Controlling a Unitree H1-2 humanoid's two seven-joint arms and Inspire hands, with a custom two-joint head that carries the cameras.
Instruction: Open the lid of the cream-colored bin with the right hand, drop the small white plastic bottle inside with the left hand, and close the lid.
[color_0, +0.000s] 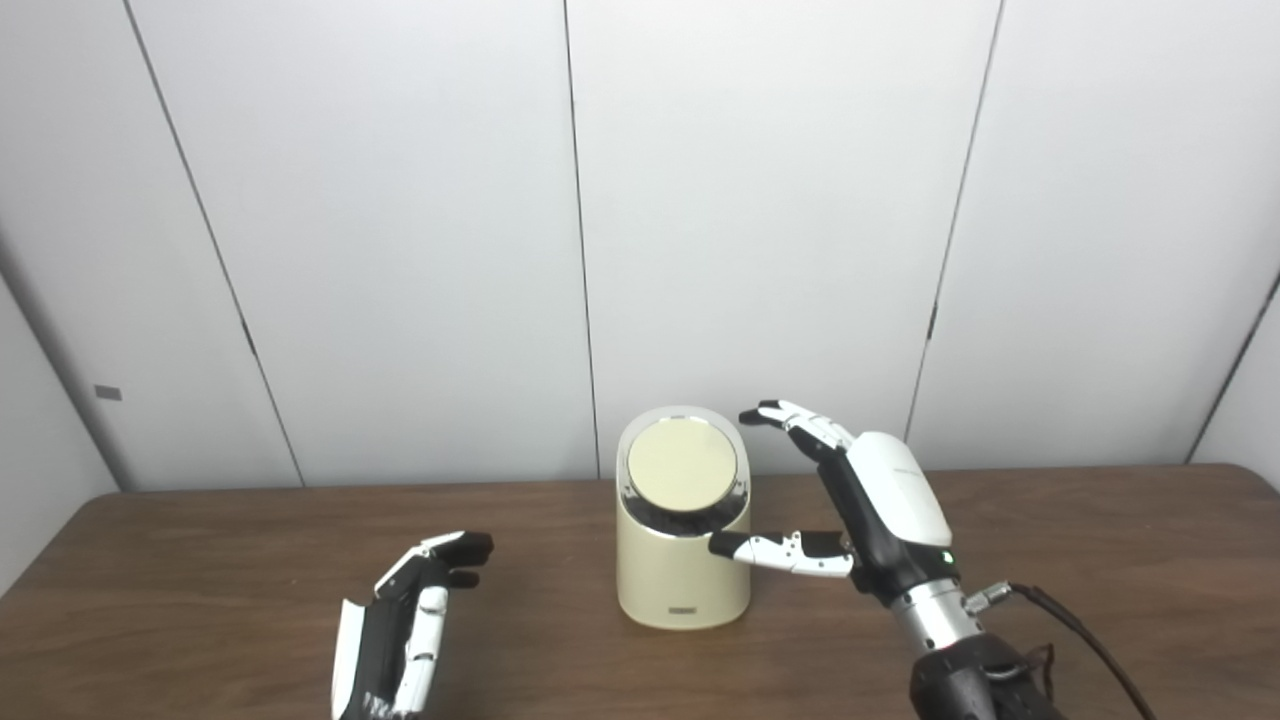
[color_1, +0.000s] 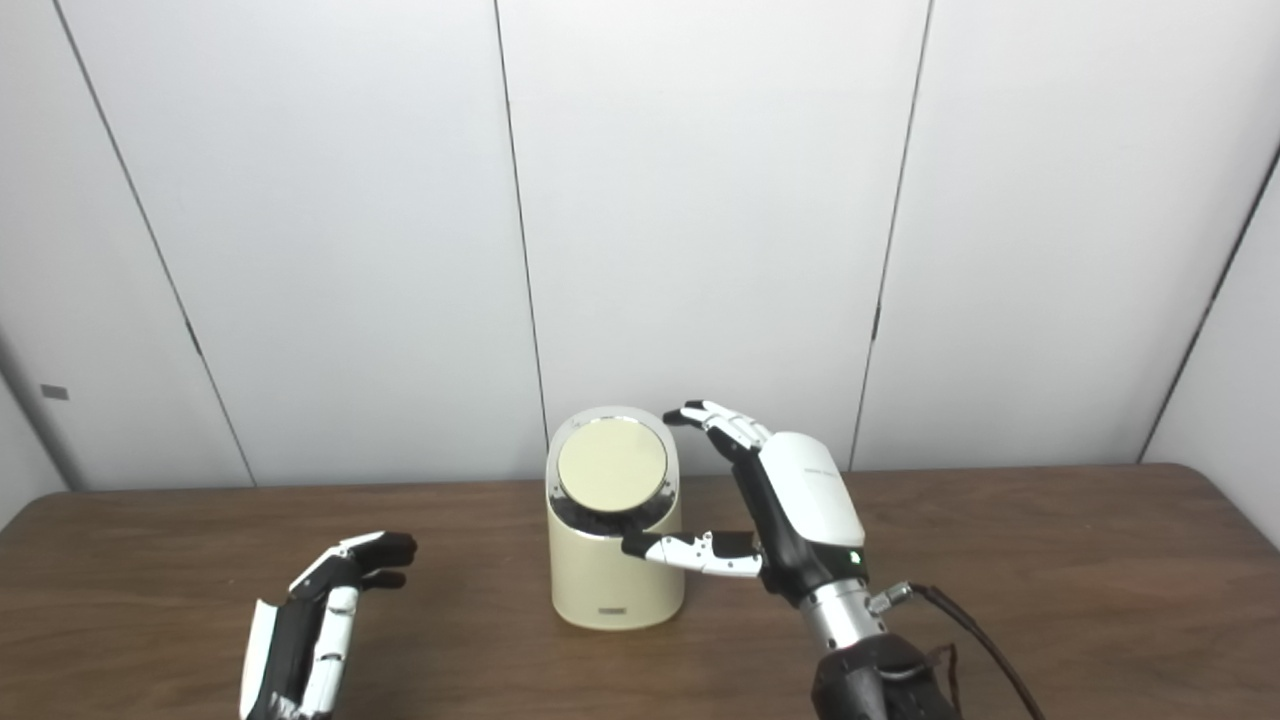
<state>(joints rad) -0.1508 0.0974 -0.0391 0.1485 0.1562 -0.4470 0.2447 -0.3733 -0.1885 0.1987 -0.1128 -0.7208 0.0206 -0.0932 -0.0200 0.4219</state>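
Note:
The cream-colored bin (color_0: 683, 580) stands upright at the middle of the brown table, its round lid (color_0: 682, 463) down on a chrome rim and tilted toward me. My right hand (color_0: 868, 500) is open just right of the bin, fingers curled near the lid's upper right edge and thumb reaching toward the bin's front wall. My left hand (color_0: 405, 620) rests open and empty at the lower left, well apart from the bin. No small white bottle shows in either view.
The wooden table (color_0: 200, 560) spreads to both sides of the bin. White wall panels (color_0: 400, 250) stand close behind it. A dark cable (color_0: 1075, 625) trails from my right wrist.

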